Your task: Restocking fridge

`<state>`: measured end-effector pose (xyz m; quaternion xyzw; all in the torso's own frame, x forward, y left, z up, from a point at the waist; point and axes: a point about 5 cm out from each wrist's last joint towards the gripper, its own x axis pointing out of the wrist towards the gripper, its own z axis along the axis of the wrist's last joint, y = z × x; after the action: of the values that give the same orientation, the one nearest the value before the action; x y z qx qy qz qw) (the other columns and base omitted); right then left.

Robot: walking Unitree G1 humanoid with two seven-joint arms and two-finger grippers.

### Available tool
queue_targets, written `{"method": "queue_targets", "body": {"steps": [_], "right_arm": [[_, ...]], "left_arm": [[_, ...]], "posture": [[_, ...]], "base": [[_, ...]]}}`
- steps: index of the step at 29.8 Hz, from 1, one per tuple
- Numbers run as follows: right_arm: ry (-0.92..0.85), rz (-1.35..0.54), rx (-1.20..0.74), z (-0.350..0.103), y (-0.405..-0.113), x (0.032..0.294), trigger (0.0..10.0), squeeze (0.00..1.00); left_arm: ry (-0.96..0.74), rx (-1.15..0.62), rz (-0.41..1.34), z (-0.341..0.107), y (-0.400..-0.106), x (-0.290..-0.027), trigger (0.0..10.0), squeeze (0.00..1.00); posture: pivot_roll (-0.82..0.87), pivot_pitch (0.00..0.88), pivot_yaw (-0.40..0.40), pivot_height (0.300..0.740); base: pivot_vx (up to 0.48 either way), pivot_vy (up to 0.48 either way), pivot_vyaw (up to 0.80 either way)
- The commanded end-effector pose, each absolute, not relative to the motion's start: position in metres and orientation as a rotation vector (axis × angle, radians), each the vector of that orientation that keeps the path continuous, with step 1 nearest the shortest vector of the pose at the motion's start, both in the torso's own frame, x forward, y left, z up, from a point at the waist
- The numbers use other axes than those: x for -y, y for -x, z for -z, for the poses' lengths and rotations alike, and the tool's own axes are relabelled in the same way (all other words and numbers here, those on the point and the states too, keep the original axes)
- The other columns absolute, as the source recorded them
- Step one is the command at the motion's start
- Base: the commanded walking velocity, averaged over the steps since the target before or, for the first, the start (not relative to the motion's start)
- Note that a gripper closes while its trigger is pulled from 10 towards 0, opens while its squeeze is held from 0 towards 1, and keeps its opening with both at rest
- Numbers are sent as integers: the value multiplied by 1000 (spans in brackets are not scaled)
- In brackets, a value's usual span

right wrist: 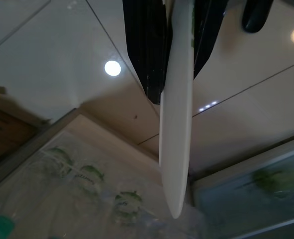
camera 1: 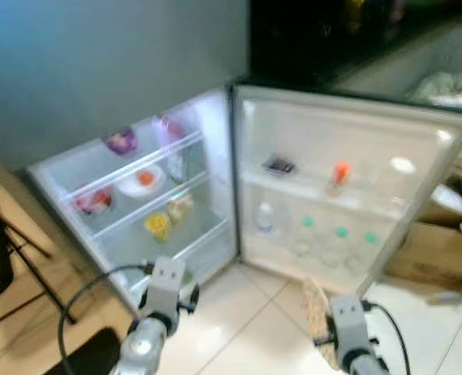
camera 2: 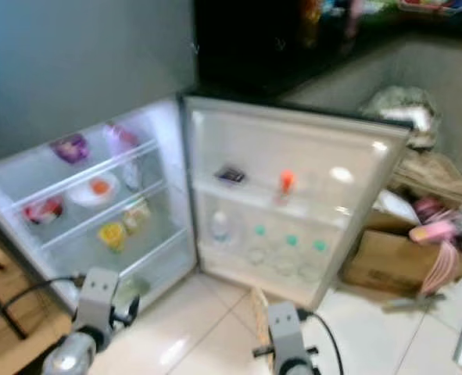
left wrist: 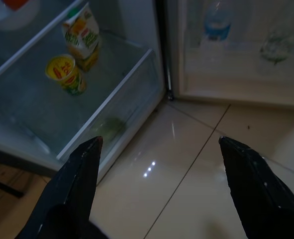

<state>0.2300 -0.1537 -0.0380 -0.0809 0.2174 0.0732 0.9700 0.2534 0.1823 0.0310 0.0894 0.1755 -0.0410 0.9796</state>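
Now I'm mid-approach to the open fridge (camera 1: 215, 156): right gripper (right wrist: 174, 94) pinches a thin white plate edge-on, left gripper (left wrist: 159, 144) spread wide, empty; next I need a free shelf.

Open, stocked fridge (camera 1: 215, 148), door wide

1. Fridge shelves (camera 1: 148, 168): upper shelf bears a purple item (camera 1: 122, 141); middle shelf a white bowl (camera 1: 141, 182) and a red-filled container (camera 1: 94, 201); lower shelf a yellow cup (left wrist: 65, 73) beside a carton (left wrist: 82, 36).
2. Door racks (camera 1: 309, 191): a dark packet (camera 1: 279, 165), an orange-capped bottle (camera 1: 339, 175); below, green-capped bottles (camera 1: 324, 242).
3. Tiled floor (camera 1: 246, 312): a cardboard box (camera 2: 391, 262).
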Motion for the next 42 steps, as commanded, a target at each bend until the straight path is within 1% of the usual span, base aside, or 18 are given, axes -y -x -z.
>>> {"method": "queue_targets", "body": {"steps": [1,7,23,31,42], "right_arm": [[170,-152,-451,39,-229,155,10000,0],[199,-171,-449,39,-228,154,10000,0],[197,-168,-443,39,-227,154,10000,0],[198,-166,-443,39,-227,154,10000,0],[196,-162,-448,40,-227,154,10000,0]], "left_arm": [[-193,-384,82,-24,-248,-183,10000,0],[-192,-387,79,-24,-248,-184,10000,0],[-180,-389,67,-23,-247,-185,10000,0],[-184,-391,69,-23,-248,-185,10000,0],[-179,-396,65,-22,-248,-185,10000,0]], "posture": [[-71,83,47,737],[-71,83,48,737],[-71,82,49,737],[-72,80,49,737],[-72,79,49,737]], "base": [[0,-424,0],[0,-338,0],[0,0,788],[0,0,498],[0,0,0]]}}
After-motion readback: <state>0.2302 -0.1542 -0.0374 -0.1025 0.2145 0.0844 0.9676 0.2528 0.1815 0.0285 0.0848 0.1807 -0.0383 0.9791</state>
